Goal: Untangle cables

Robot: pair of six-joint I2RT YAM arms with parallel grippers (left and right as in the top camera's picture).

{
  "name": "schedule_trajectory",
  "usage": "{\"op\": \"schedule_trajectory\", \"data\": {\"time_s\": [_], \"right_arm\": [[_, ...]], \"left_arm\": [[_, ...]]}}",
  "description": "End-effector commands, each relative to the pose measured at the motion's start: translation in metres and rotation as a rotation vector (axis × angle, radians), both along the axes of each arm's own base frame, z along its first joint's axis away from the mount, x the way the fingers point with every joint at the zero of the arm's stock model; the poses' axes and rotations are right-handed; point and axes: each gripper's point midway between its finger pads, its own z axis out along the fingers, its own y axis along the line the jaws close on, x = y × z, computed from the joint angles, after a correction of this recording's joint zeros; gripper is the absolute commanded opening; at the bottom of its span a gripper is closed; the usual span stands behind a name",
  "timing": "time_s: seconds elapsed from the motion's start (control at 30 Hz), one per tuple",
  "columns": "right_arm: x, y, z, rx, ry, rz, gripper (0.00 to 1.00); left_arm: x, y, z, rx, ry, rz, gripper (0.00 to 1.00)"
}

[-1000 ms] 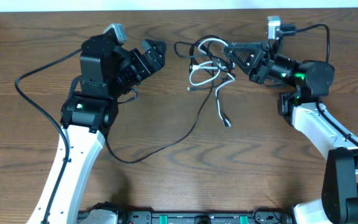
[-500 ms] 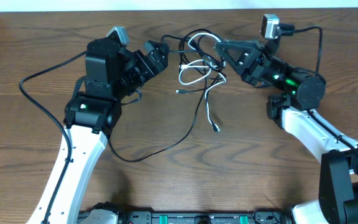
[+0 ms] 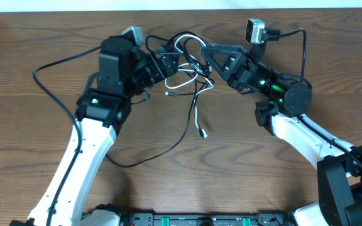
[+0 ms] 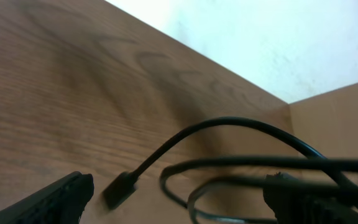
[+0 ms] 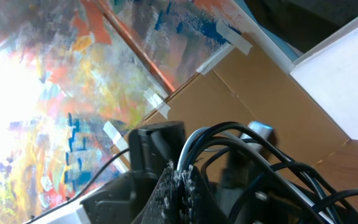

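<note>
Brown wood-grain table (image 3: 30, 157) fills the overhead view, with a pale wall along its far edge. Two white-and-black arms reach in from the near edge: the left arm (image 3: 83, 150) slants up toward the far middle, and the right arm (image 3: 300, 135) bends in from the right side, so that they meet nose to nose.

At their meeting point, the left gripper (image 3: 166, 63) has its jaws spread wide; in its wrist view the two dark fingertips (image 4: 67, 194) sit at opposite edges of the picture, with black loops running across the gap between them. The right gripper (image 3: 207, 53) is clenched on the cables (image 3: 187, 59), and its wrist view shows several black strands (image 5: 260, 168) arching out from around the pressed-together fingertips (image 5: 178, 186).

The cables form a knotted bundle at the far middle of the table, between the two grippers. One long black cable (image 3: 168, 145) trails from the bundle toward the near left in a loose curve. A white cable (image 3: 182, 80) loops through the knot, and a pale strand runs down to a small plug (image 3: 203, 133) hanging above the wood. Another small black plug (image 4: 120, 188) shows in the left wrist view.
</note>
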Motion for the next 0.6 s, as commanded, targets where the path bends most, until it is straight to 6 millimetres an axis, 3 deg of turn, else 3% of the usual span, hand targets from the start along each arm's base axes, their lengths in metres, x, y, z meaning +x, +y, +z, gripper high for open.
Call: {"op": "schedule_trajectory", "data": {"time_s": [0.0,0.1,0.27,0.57], "right_arm": [[-0.008,-0.001,0.019,0.066,-0.035,-0.008,0.01],[-0.009,0.000,0.018,0.066,-0.023,0.003,0.01],[-0.007,-0.003,0.017,0.063,-0.014,0.004,0.01],[0.008,-0.024,0.017,0.068,0.003,-0.046,0.01]], "left_arm": [[0.010,-0.010,-0.009,0.021,-0.010,-0.033,0.92],[0.024,-0.005,-0.015,0.044,-0.026,0.010,0.92],[0.042,0.049,-0.027,0.227,-0.037,0.291,0.92],[0.030,0.133,-0.041,0.573,0.018,0.536,0.92]]}}
